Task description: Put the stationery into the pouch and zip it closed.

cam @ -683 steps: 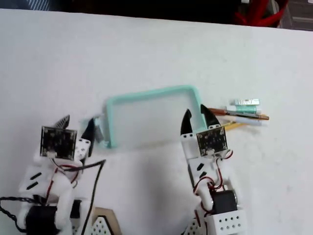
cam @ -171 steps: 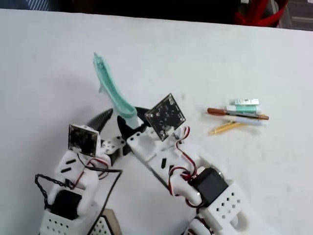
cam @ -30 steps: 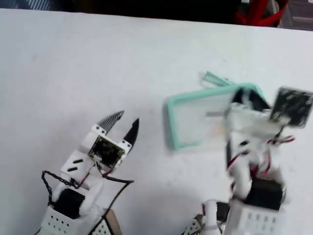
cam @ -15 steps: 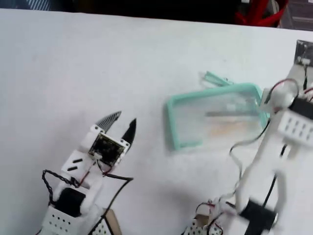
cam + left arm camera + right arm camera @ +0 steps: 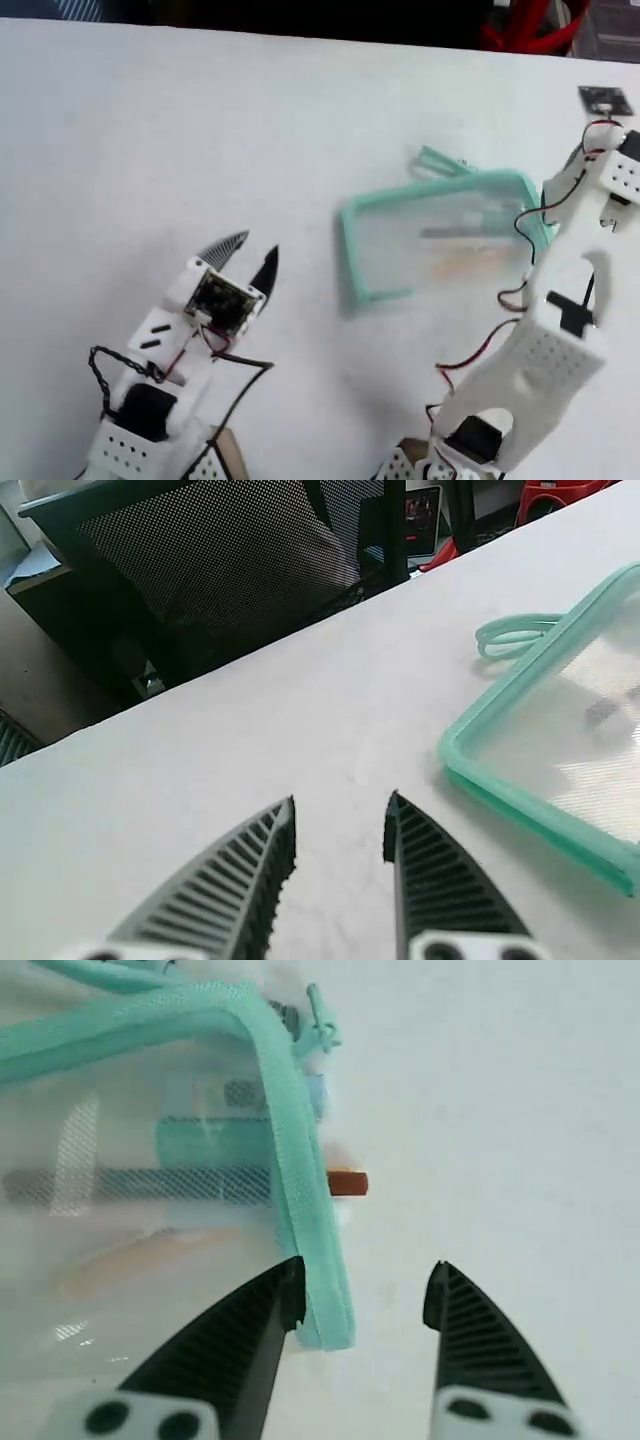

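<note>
Table (image 5: 200, 120): pouch (image 5: 440, 240) stays put; right claw (image 5: 365, 1275) lowered.

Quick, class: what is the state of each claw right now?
Left claw: open, holding nothing.
Right claw: open, holding nothing, at the edge of the pouch.

Pouch (image 5: 400, 240): we see it flat on the table (image 5: 200, 110), right of centre.
Stationery (image 5: 460, 234): in or under the pouch, we cannot tell; one pen end (image 5: 347, 1183) juts past its right edge.
Left gripper (image 5: 248, 255): well left of the pouch.
Right gripper (image 5: 366, 1268): over that right edge.
</note>
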